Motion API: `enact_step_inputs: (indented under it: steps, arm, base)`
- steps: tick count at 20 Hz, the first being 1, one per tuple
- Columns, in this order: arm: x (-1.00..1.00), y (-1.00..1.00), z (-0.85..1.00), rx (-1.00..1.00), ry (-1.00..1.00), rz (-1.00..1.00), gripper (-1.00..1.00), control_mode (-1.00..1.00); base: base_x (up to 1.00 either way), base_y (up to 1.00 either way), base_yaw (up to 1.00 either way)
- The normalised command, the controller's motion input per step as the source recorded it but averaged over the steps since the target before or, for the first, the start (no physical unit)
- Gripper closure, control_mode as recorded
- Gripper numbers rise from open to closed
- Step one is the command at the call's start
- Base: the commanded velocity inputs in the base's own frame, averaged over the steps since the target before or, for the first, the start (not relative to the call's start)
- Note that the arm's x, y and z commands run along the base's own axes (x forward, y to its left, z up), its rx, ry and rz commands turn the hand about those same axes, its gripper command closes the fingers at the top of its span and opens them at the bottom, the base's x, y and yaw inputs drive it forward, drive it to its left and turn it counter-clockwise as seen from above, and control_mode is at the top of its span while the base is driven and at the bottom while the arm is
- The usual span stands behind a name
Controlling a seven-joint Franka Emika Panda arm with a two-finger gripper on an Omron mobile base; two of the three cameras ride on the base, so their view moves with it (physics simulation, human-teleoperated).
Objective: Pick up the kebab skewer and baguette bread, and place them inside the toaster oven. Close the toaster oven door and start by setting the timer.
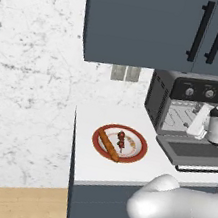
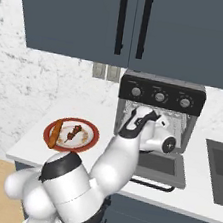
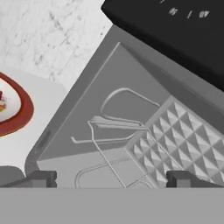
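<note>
Meanwhile, tool (image 3: 111, 179) wide open and empty before open toaster oven (image 1: 193, 103), baguette bread (image 1: 108, 145) on plate (image 1: 136, 154)

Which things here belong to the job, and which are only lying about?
Job:
- skewer, on the plate
- baguette, on the plate
- oven, with three knobs
- oven door, folded down open
- gripper, open, at the oven mouth

Lying about:
- plate, red-rimmed
- wall cabinets
- wall outlets
- counter
</note>
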Motion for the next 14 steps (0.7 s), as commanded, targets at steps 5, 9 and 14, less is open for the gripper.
enact_step_inputs:
  steps: [5, 9, 14]
  arm:
    - [0.32, -0.14, -0.09, 0.0, 0.0, -0.04, -1.0, -1.0]
    - [0.24, -0.08, -0.2, 0.0, 0.0, -0.07, -1.0, -1.0]
    - [0.29, -0.04, -0.17, 0.0, 0.0, -0.06, -1.0, -1.0]
  base:
    - [0.0, 0.0, 0.0]
    - [0.0, 0.0, 0.0]
    - [0.0, 0.0, 0.0]
